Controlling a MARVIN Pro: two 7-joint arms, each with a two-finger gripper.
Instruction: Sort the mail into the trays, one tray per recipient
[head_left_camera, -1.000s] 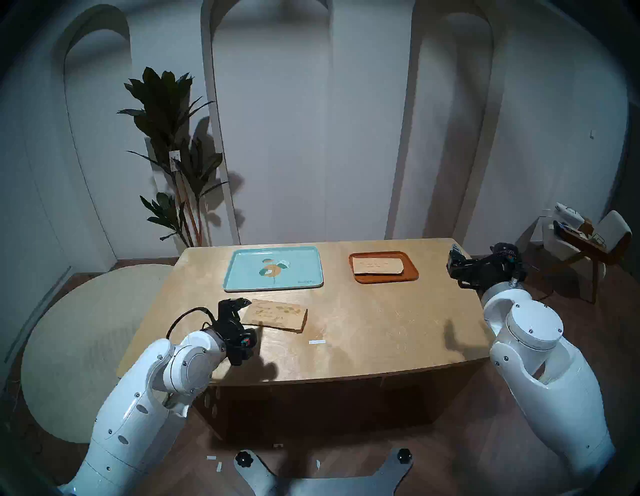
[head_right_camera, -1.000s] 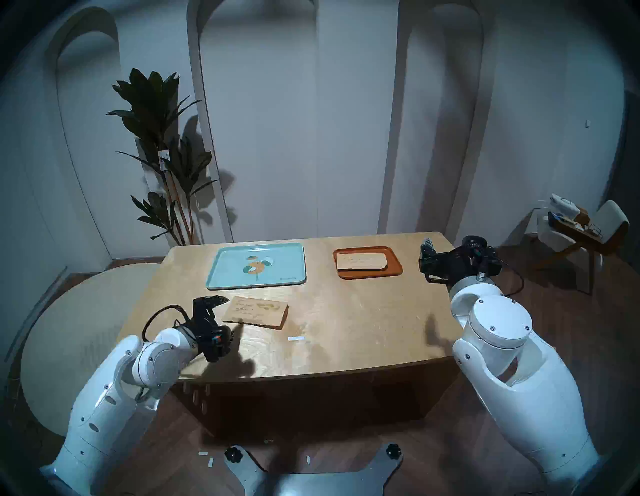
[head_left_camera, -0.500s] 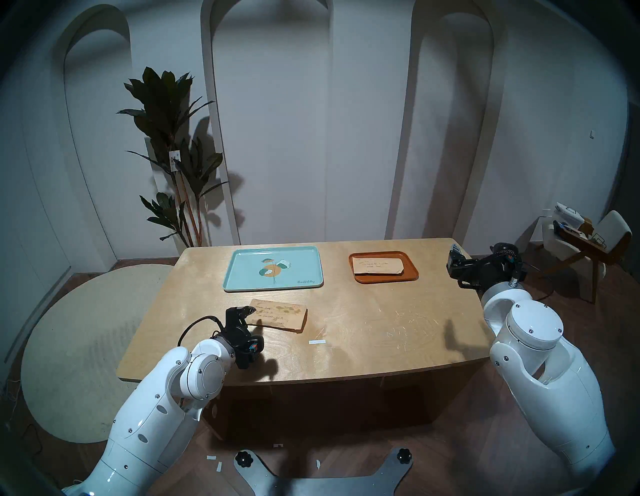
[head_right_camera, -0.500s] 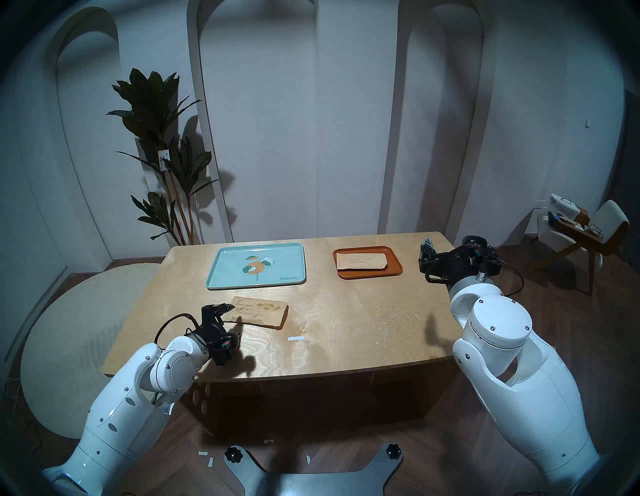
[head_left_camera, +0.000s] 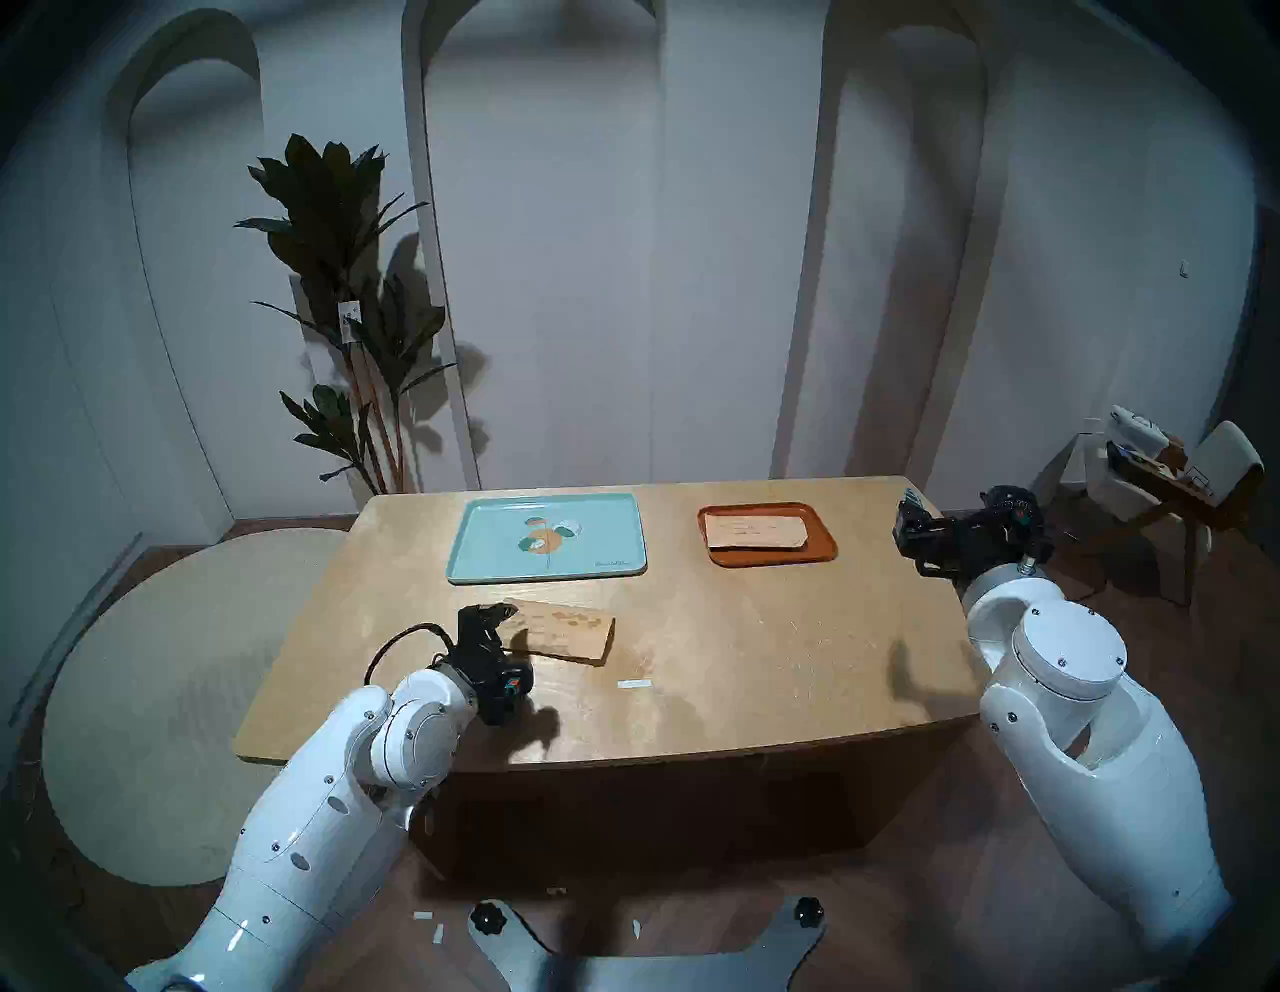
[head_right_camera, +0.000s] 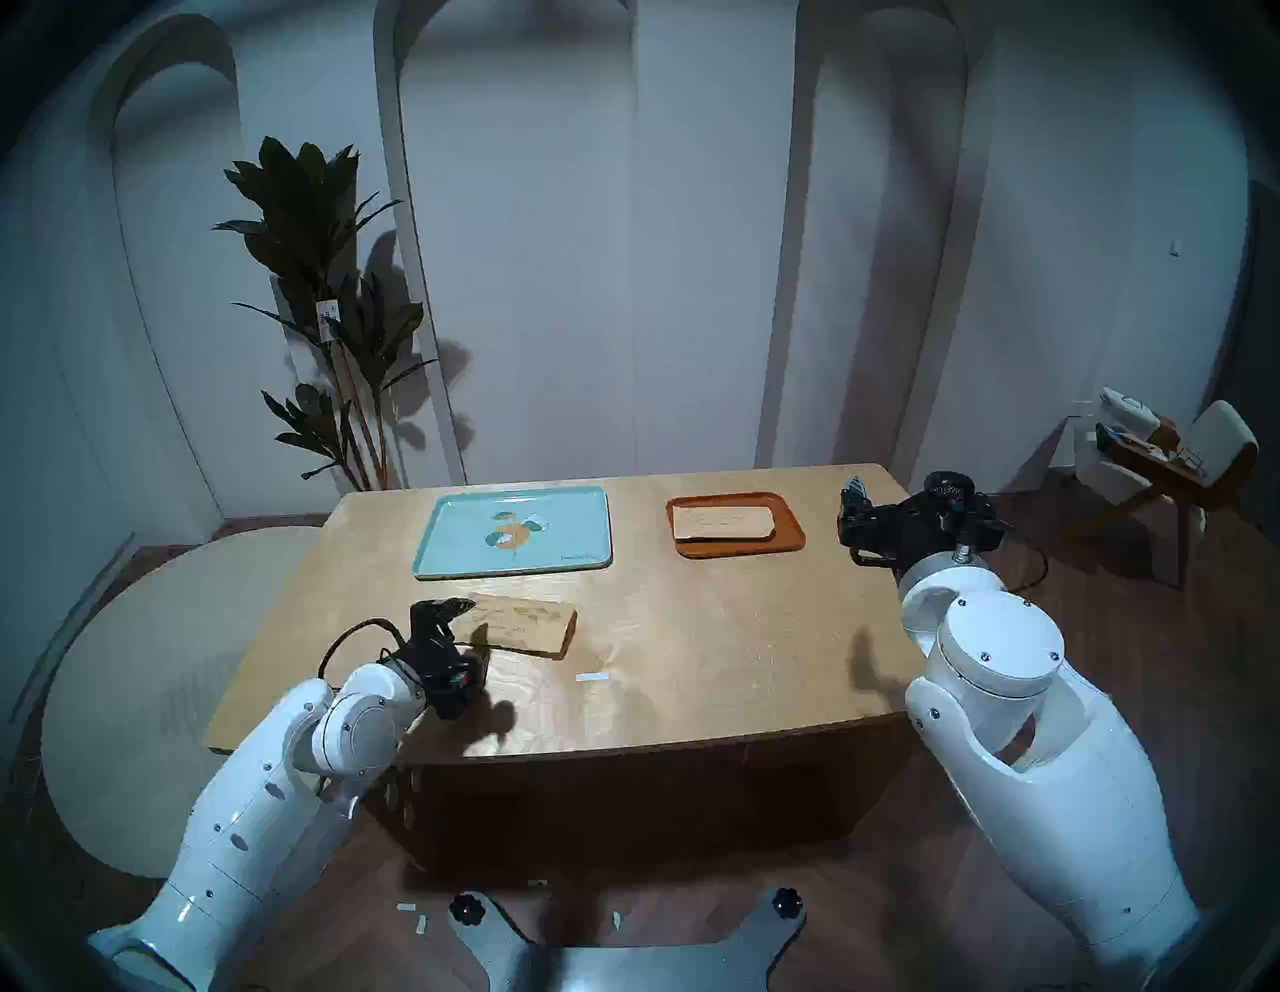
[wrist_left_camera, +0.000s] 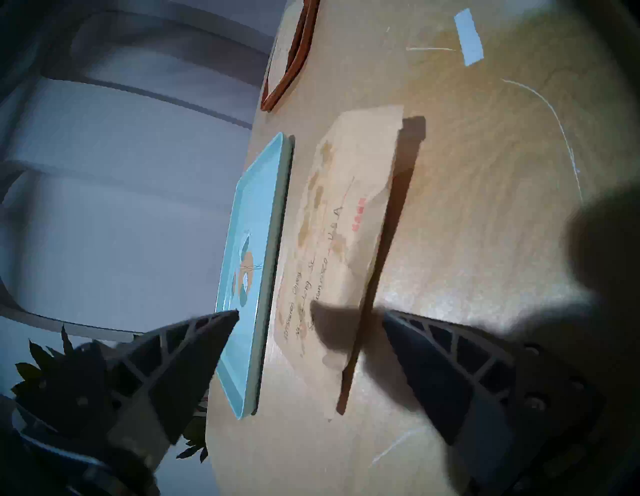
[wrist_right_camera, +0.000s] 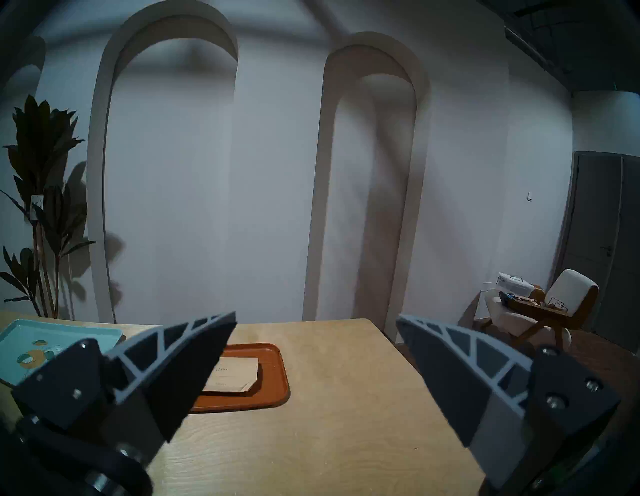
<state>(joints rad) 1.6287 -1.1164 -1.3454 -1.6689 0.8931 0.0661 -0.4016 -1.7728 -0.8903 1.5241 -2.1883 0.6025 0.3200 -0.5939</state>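
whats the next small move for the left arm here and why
Probably ease the left end effector a little further forward and close it on the near end of the blotchy envelope. Its jaws are open and straddle that end, whose near long edge looks raised off the table. The teal tray just beyond holds no envelope, while the orange tray already holds the plain envelope.

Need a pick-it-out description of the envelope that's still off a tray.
On the light wooden table, look just in front of the large mint-teal leaf-print tray, beside the open left gripper. The tan kraft-paper envelope lying there has brown blotches near its top edge; the plain tan envelope sits in the small orange-brown tray.
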